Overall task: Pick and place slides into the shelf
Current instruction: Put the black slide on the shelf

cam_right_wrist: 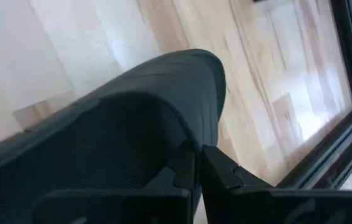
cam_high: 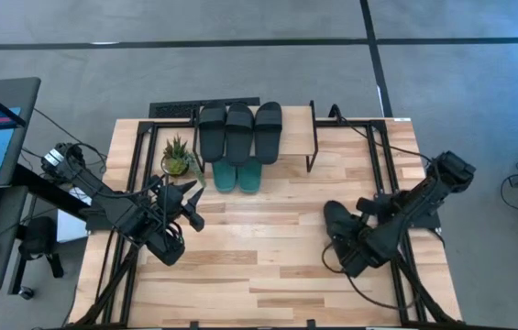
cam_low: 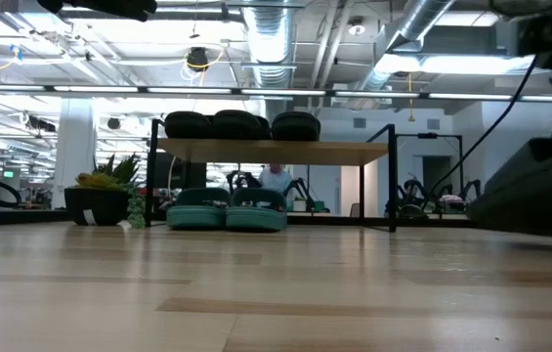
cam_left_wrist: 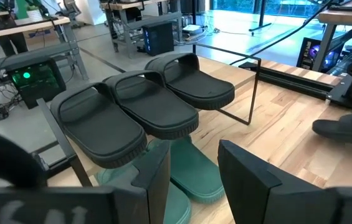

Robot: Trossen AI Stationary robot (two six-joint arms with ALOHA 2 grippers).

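Observation:
Three black slides (cam_high: 240,130) lie side by side on the shelf's top board (cam_high: 297,137). Two teal slides (cam_high: 237,174) stand on the table under its front edge; they also show in the low view (cam_low: 227,210). Another black slide (cam_high: 336,220) is at the table's right, with my right gripper (cam_high: 348,243) shut on it. My left gripper (cam_high: 183,206) hovers open at the table's left, pointing toward the shelf with nothing between its fingers (cam_left_wrist: 157,174). My right gripper pinches an edge of the black slide (cam_right_wrist: 182,146) between its two shut fingers (cam_right_wrist: 222,174), coming slanting down from above. Whether that edge is strap or side rim, I cannot tell. The slide reaches away from the fingers, its rounded end (cam_right_wrist: 194,68) over the tabletop.
A small potted plant (cam_high: 178,158) stands left of the shelf, close to my left gripper. The shelf's black metal frame (cam_left_wrist: 253,93) rises at its right end. Bare wooden tabletop (cam_high: 268,247) lies between the two arms.

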